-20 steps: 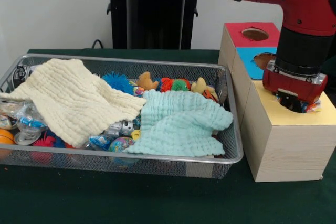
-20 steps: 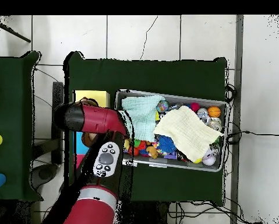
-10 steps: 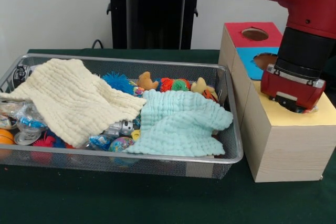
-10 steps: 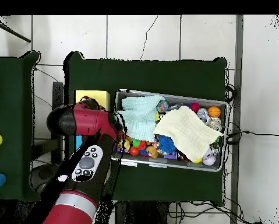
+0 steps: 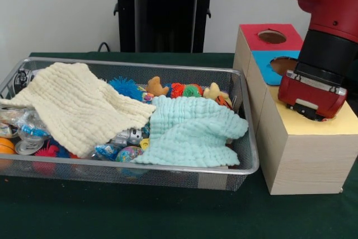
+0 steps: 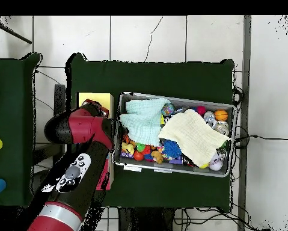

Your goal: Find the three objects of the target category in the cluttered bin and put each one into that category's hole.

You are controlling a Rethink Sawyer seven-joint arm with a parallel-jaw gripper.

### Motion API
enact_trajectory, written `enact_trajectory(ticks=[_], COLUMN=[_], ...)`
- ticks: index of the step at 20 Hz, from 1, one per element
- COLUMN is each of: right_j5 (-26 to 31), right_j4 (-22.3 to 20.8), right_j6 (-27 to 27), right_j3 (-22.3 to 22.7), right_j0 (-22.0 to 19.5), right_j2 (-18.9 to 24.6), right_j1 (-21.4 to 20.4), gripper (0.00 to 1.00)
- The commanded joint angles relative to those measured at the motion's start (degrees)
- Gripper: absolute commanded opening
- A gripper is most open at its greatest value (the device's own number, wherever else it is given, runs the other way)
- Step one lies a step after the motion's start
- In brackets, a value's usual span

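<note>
Frontally, I saw the gripper (image 5: 313, 113) hanging over the yellow-faced box (image 5: 302, 144), hiding its hole; whether its claw was open I could not tell. The wire mesh bin (image 5: 168, 169) held a cream cloth (image 5: 78, 104) and a mint cloth (image 5: 190, 130) over toys. Overhead, the red arm (image 6: 80, 129) covered most of the yellow box (image 6: 93, 97) beside the bin (image 6: 176, 170).

1. The front view sits low and close across the table, facing the pedestal (image 5: 165, 9) at 12 o'clock.
2. The overhead view looks straight down from high up, base at 6 o'clock.
3. Both share the cluttered bin (image 5: 246, 155) (image 6: 170, 170).
</note>
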Motion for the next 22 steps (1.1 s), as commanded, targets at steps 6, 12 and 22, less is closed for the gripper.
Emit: enact_trajectory(ticks=[6, 12, 22], right_j5=[-6.3, -6.5, -6.6], right_j4=[-1.4, -3.5, -2.7], right_j6=[9.6, 6.8, 8.5], right_j3=[1.3, 2.3, 2.9], right_j0=[-2.9, -5.0, -3.4], right_j2=[-1.7, 1.5, 0.1], right_j1=[12.5, 10.1, 9.9], gripper=[1.00, 1.00, 1.00])
